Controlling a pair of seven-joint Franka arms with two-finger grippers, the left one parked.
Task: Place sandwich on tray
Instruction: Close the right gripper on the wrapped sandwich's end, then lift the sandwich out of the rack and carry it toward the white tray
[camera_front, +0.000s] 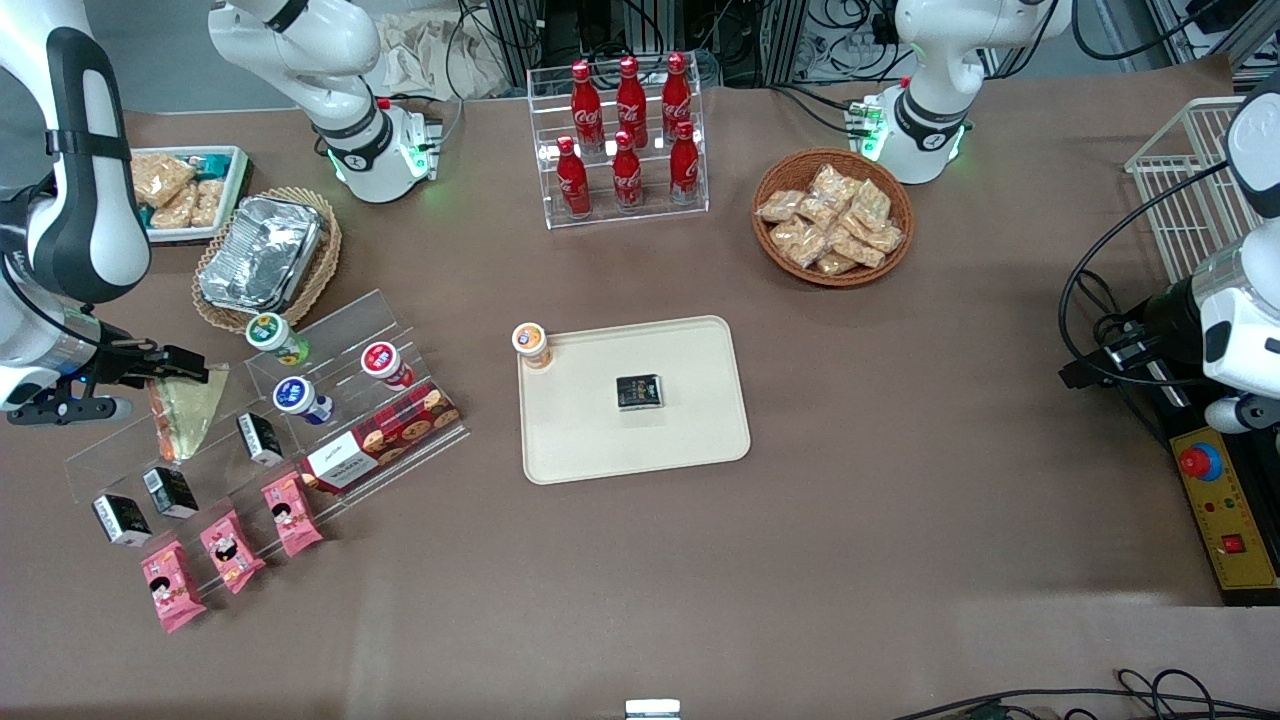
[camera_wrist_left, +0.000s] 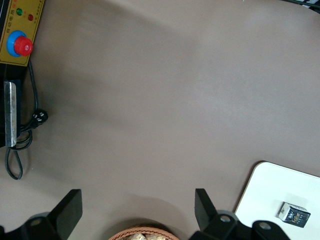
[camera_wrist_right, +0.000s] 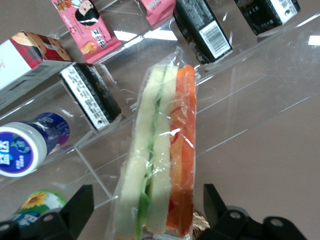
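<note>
The sandwich (camera_front: 188, 412) is a wrapped triangular wedge lying on the upper step of a clear acrylic shelf (camera_front: 420, 330) toward the working arm's end of the table. In the right wrist view the sandwich (camera_wrist_right: 160, 165) shows pale bread with green and orange layers. My right gripper (camera_front: 180, 368) is at the wide end of the sandwich. Its fingers (camera_wrist_right: 80, 205) stand open on either side of the wedge, with a gap on each side. The cream-beige tray (camera_front: 690, 440) lies at the table's middle and also shows in the left wrist view (camera_wrist_left: 270, 200).
A small dark box (camera_front: 639, 392) and an orange-lidded cup (camera_front: 531, 343) sit on the tray. The shelf holds cups (camera_front: 297, 395), dark boxes (camera_front: 168, 490), a red biscuit box (camera_front: 380, 440) and pink packets (camera_front: 230, 550). A foil container (camera_front: 262, 250) lies farther back.
</note>
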